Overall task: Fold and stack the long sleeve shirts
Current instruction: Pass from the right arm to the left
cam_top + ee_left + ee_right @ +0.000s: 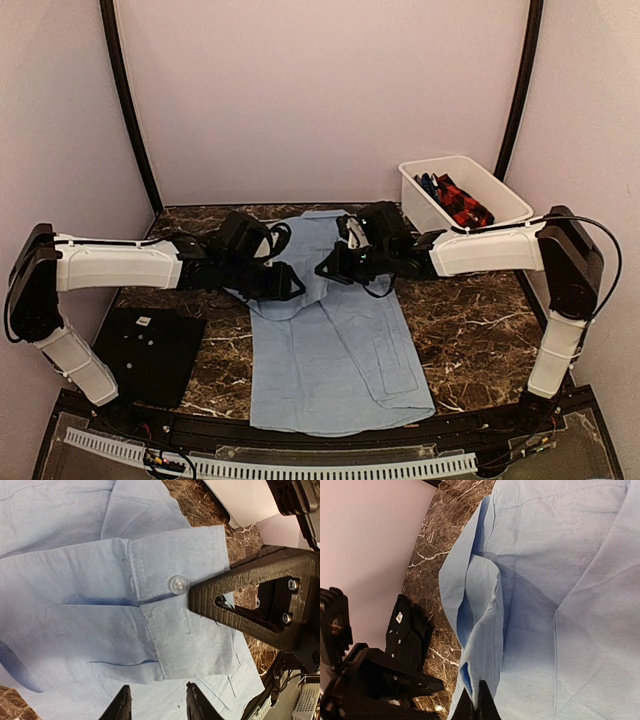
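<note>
On the brown marble table (pixel 470 320), the plain light-blue button-front cloth shirt (pixel 340 350) lies spread in the middle, reaching toward the arm bases. From above, the left gripper (pixel 290 283) and right gripper (pixel 325 268) meet over the shirt's far part and hide what lies beneath them. The wrist views fill that in.

The left wrist view shows a sleeve cuff (pixel 192 640) with a clear round button (pixel 178 584) held up above the shirt's body. A black finger of the right gripper touches the cuff beside that button and covers part of it. The left gripper's own fingers (pixel 121 707) stand apart above the cloth, holding nothing.

In the right wrist view, that gripper's fingertips (pixel 487 710) are pressed together, seemingly with a folded edge of the shirt pinched between them.

Right of the shirt stands a white plastic bin (pixel 425 208) holding a red-black checked shirt (pixel 462 205). Left of it lies a folded black garment (pixel 150 350) with a small white label.
</note>
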`<state>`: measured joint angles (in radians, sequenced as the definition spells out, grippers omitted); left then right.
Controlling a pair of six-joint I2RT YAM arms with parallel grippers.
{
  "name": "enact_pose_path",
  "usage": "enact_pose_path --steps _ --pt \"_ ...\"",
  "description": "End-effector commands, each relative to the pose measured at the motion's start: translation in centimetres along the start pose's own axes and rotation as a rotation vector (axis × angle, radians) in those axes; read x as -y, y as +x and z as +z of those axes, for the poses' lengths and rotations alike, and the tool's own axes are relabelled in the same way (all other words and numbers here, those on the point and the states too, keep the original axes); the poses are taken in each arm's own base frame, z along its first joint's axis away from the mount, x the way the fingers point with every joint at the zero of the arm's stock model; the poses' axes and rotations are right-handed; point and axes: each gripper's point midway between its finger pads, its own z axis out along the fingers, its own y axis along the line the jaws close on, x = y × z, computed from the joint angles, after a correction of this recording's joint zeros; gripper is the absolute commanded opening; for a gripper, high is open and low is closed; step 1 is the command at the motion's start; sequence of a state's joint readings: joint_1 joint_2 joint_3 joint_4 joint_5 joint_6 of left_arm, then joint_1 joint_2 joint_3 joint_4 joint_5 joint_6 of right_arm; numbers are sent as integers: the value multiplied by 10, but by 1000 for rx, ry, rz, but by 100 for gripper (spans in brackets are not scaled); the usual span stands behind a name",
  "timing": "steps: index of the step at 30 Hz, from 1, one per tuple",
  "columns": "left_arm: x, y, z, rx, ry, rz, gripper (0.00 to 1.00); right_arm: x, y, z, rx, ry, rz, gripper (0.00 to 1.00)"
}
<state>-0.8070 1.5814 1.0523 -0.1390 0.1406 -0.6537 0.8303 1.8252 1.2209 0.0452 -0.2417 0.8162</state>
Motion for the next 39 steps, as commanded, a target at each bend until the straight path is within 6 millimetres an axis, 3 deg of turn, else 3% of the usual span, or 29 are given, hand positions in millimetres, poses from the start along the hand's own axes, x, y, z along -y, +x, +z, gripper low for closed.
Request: enact_pose_path --steps 1,6,13,18,25,34,38,39 --pt "17 11 -6 29 69 113 38 -21 3 -6 -7 -139 133 0" --pt "30 25 -9 75 38 254 51 -29 1 -8 -8 -185 191 0" --pt "7 20 -15 190 -185 371 67 -37 1 -12 -10 -232 234 0" --pt "3 11 -11 235 -291 441 68 -41 1 -16 -10 -260 258 0" --pt "23 11 1 265 -268 515 74 -42 2 -18 -4 -284 296 0" --pt "25 4 11 311 -376 576 78 -42 3 -21 0 -292 306 0" --pt "16 -10 3 379 -467 566 72 -40 3 -25 12 -286 306 0" --pt "16 -15 -1 403 -488 564 67 -40 4 -26 14 -284 305 0"
